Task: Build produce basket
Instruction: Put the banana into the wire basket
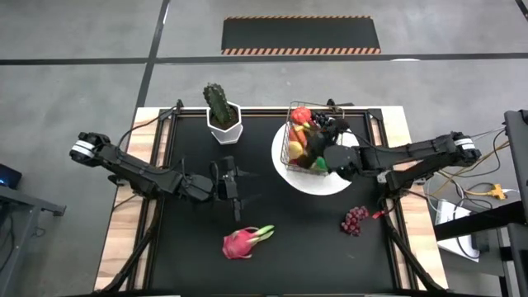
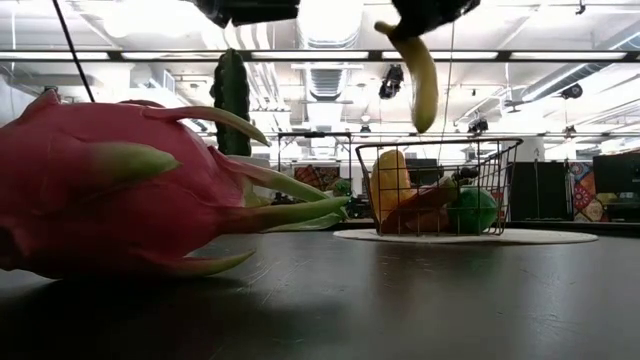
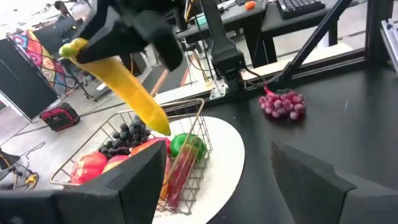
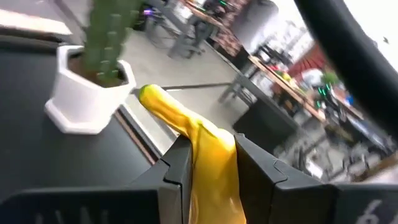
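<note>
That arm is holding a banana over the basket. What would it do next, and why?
Probably lower it and let go. The right fingers grip the banana above the basket, which already holds other fruit; its tip hangs just over the rim, not yet inside.

Your two arms are dark, slender and jointed, each ending at its far base in a silver-white cylindrical cap. Behind the jaws, the left arm (image 1: 140, 172) and right arm (image 1: 412, 153) carry blocky black wrist housings; the fingers (image 4: 180, 171) are matte black, flat and angular.
</note>
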